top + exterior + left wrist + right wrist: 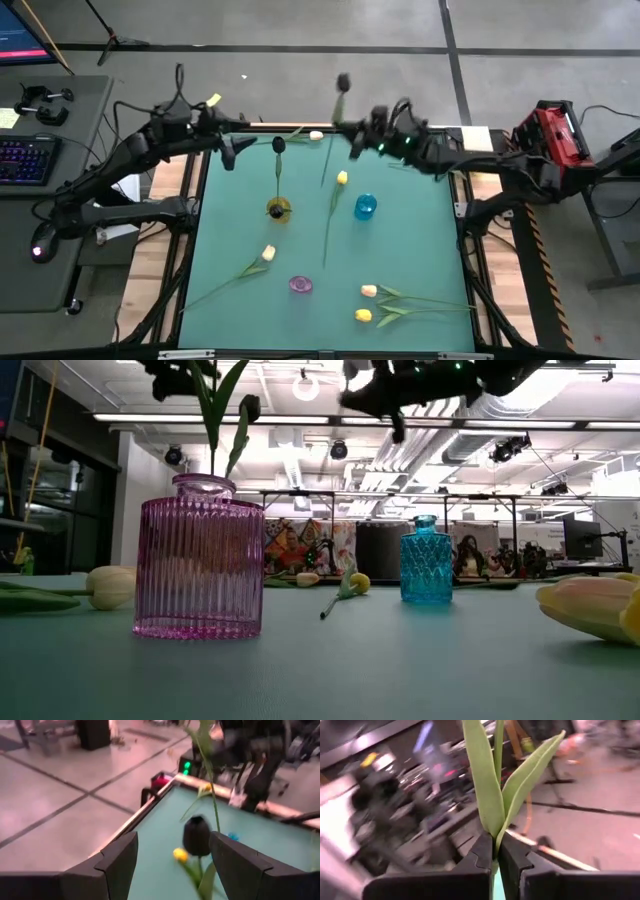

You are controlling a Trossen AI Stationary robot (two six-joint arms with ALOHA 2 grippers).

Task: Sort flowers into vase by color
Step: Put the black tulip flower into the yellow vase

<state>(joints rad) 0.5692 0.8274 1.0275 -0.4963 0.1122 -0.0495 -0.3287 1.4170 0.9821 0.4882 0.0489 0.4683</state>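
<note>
With my right gripper (495, 851) clamped on the stem of a black tulip (343, 81) whose head hangs just beyond my fingers, I judge I'm mid-carry and must next steer it to the yellow vase (279, 209) nearby, while my left gripper (172, 865) waits open.

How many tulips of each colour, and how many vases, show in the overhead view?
black tulips: 3
yellow tulips: 2
cream tulips: 3
vases: 3
Total: 11
</note>
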